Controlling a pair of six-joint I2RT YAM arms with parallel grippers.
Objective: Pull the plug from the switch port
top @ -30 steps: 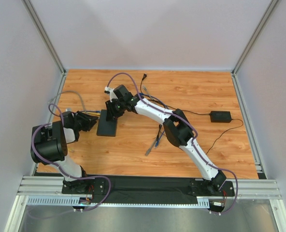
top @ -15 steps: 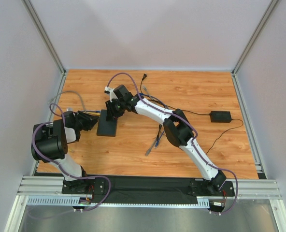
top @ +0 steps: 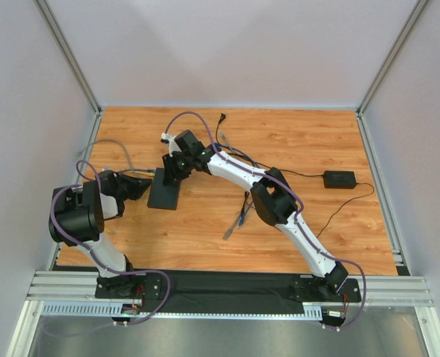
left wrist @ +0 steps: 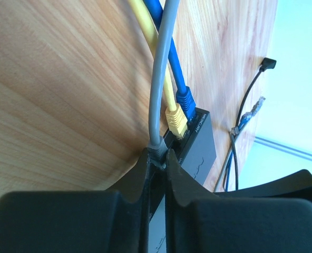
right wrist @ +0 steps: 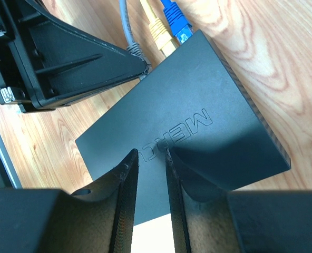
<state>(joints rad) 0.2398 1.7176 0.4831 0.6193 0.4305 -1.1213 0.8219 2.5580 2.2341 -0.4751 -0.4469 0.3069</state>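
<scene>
The switch (top: 164, 195) is a flat black box on the wood table, left of centre. Grey (left wrist: 159, 149), yellow (left wrist: 176, 122) and blue (left wrist: 186, 100) plugs sit in the ports along its narrow left edge. My left gripper (left wrist: 158, 158) is shut on the grey plug, its fingertips pinching the plug's boot right at the port. My right gripper (right wrist: 152, 153) stands over the box (right wrist: 203, 116), its tips resting on the lid near the embossed lettering. Its jaws are a little apart with nothing between them. In the top view the left gripper (top: 144, 181) meets the box from the left.
A small black adapter brick (top: 339, 179) lies at the right with its thin black lead. Loose blue and grey cables (top: 238, 216) trail across the middle of the table. The grey, yellow and blue cables (top: 116, 160) run off to the left wall.
The left jaws have closed onto the grey plug. Both arms stay almost where they were, and the right gripper still rests on the box.
</scene>
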